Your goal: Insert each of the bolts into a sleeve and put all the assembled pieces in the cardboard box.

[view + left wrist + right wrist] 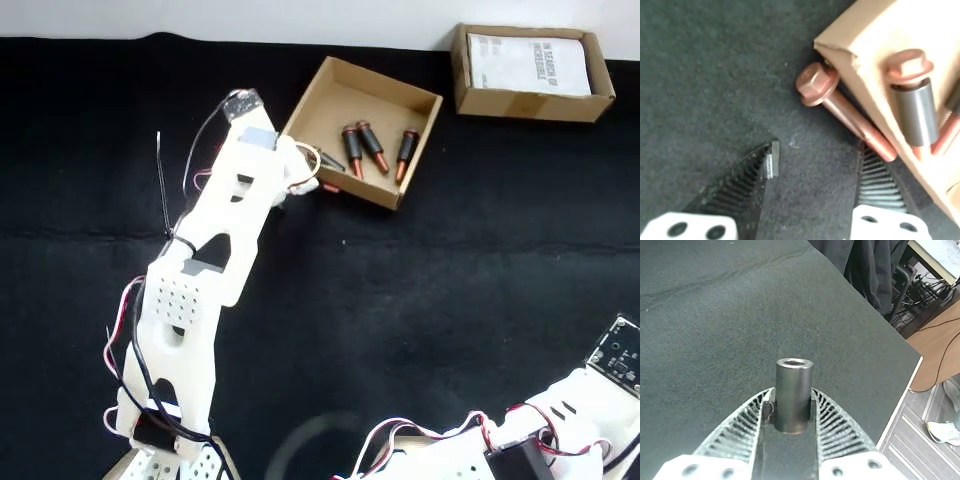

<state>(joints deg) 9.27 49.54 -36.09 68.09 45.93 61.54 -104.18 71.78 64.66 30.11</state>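
Though half-hidden from above, the bolt (pixel 840 112) lies at the cardboard box's (pixel 308 97) seven o'clock, left gripper (pixel 817 151) spread; right gripper (pixel 792 401) clamps a sleeve (pixel 794 387)

Left tool (pixel 817 152) agape, right tool (pixel 792 394) clamped.

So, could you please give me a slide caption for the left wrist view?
Open left gripper close to a bare bolt lying beside the cardboard box.

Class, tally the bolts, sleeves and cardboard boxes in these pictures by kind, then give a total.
Bolts: 4, one loose and unsleeved
Sleeves: 4, one in the right pincer
Cardboard boxes: 2
Total: 10
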